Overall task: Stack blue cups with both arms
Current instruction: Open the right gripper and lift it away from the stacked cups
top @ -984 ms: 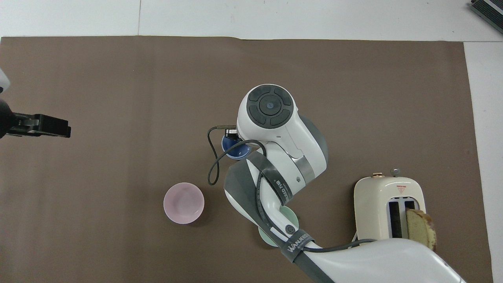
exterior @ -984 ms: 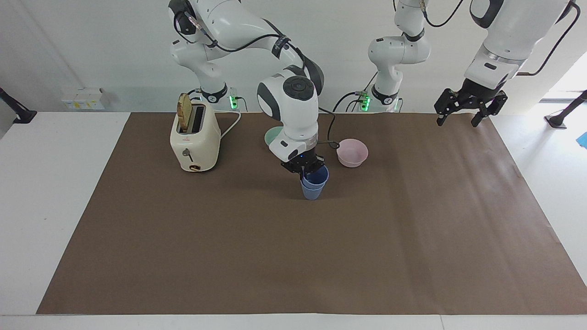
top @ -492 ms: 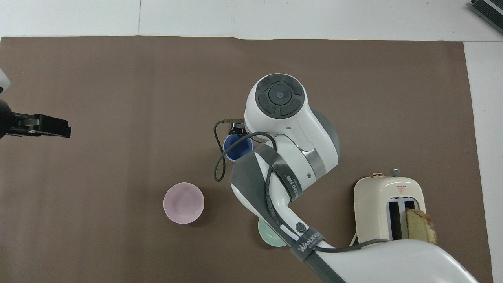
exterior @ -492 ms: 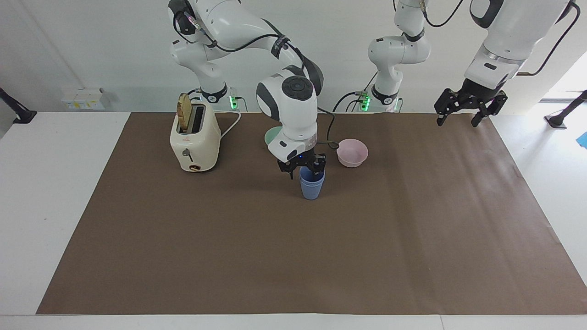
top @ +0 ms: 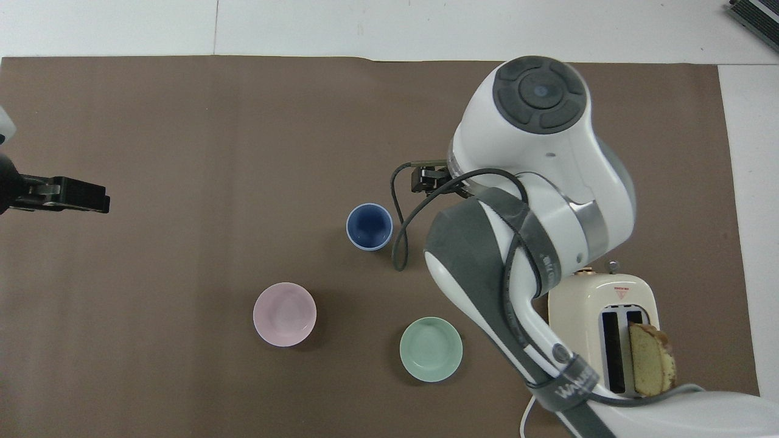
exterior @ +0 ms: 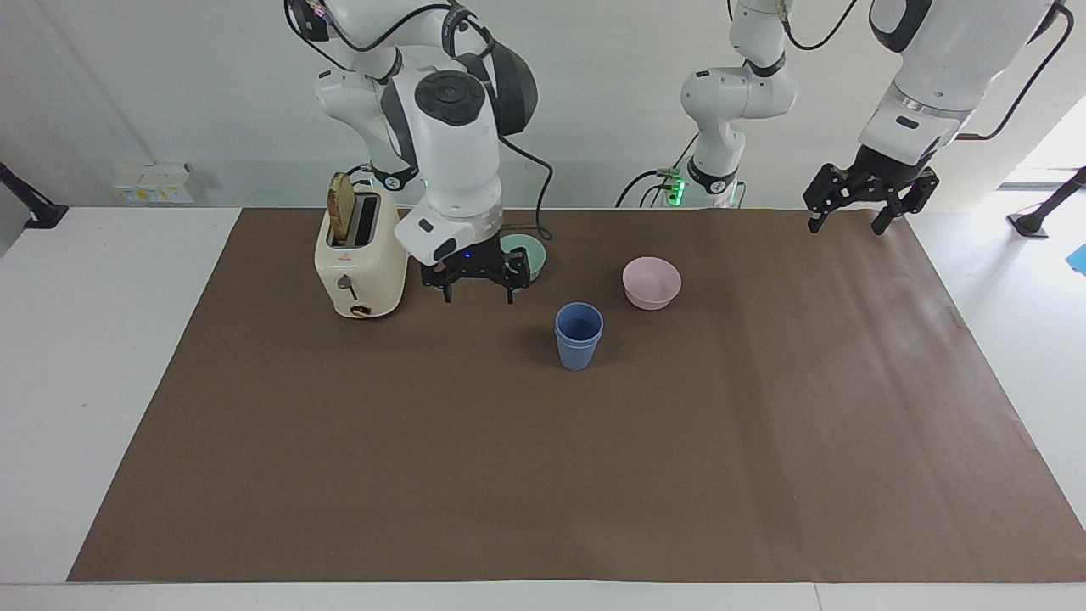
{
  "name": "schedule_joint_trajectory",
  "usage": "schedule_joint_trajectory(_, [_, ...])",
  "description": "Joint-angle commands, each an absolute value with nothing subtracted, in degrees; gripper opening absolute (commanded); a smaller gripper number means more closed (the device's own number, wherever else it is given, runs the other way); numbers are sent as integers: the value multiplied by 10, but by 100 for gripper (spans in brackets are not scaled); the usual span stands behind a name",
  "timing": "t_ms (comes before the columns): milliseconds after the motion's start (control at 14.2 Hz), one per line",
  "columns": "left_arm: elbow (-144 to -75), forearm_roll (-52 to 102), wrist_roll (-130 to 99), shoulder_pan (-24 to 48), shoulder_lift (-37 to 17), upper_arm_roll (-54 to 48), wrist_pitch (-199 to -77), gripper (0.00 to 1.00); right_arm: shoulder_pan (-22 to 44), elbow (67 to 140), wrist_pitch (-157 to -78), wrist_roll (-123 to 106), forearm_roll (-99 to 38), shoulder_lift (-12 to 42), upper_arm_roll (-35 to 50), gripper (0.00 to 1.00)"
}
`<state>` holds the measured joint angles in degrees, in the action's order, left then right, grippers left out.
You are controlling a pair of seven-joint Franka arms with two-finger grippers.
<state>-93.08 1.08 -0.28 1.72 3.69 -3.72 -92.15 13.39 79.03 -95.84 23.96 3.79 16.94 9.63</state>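
The blue cups [exterior: 579, 336] [top: 369, 226] stand upright on the brown mat, one nested in the other as a single stack, near the middle of the table. Nothing touches them. My right gripper [exterior: 479, 295] hangs open and empty above the mat, off the stack toward the right arm's end; in the overhead view the right gripper [top: 431, 180] is mostly hidden under its own arm. My left gripper [exterior: 846, 226] [top: 61, 194] waits open and empty, raised over the mat's edge at the left arm's end.
A cream toaster [exterior: 361, 255] [top: 602, 316] with a bread slice in it stands toward the right arm's end. A mint-green bowl [exterior: 528, 255] [top: 431, 349] and a pale pink bowl [exterior: 652, 283] [top: 285, 314] sit nearer to the robots than the cups.
The right gripper opened, let go of the upper cup in the stack, rose and swung away toward the toaster. The left arm has not moved.
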Motion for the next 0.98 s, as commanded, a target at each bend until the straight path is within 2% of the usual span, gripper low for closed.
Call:
schedule_joint_trajectory(0, [-930, 17, 7, 6, 43, -42, -911, 100, 90, 783, -922, 166, 48, 146, 101, 100])
schedule_joint_trajectory(352, [-930, 17, 7, 6, 43, -42, -911, 100, 20, 783, -884, 103, 46, 88, 100, 100])
schedule_joint_trajectory(914, [-930, 17, 7, 6, 43, -42, -911, 100, -5, 794, -849, 103, 2, 42, 101, 100])
